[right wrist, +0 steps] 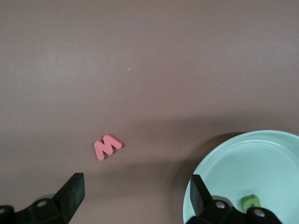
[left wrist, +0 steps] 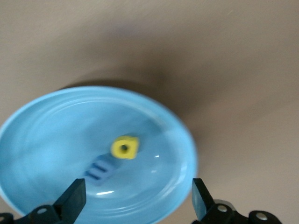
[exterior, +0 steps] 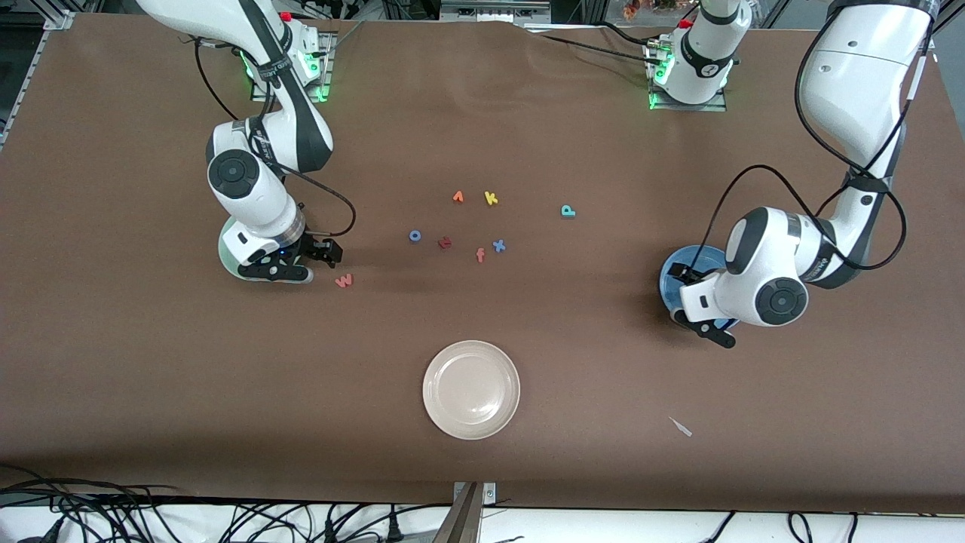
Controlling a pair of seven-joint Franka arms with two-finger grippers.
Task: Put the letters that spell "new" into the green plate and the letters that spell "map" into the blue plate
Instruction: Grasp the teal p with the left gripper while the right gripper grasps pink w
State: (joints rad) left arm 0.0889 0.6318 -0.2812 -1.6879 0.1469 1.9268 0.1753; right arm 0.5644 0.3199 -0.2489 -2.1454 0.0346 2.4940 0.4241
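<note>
The blue plate [left wrist: 42,140] holds the yellow "a" [left wrist: 124,147] and the blue "m" [left wrist: 99,171]. My left gripper [left wrist: 138,200] hangs open just above that plate [exterior: 669,277], with nothing between its fingers. The teal "p" [exterior: 568,211] lies on the table toward the middle. The green plate [right wrist: 261,158] holds the green "n" [right wrist: 250,203]; the right arm hides most of this plate [exterior: 224,253] in the front view. My right gripper [right wrist: 135,196] is open and empty over the table at the plate's rim. The pinkish-red "w" [right wrist: 108,147] lies flat beside it [exterior: 344,280].
Loose letters sit mid-table: an orange one [exterior: 457,197], yellow "k" [exterior: 491,198], blue ring [exterior: 415,235], dark red letter [exterior: 445,242], pinkish-red "f" [exterior: 480,255], blue "x" [exterior: 498,245]. A cream-white plate [exterior: 471,389] lies nearer the front camera. A small white scrap [exterior: 681,427] lies nearby.
</note>
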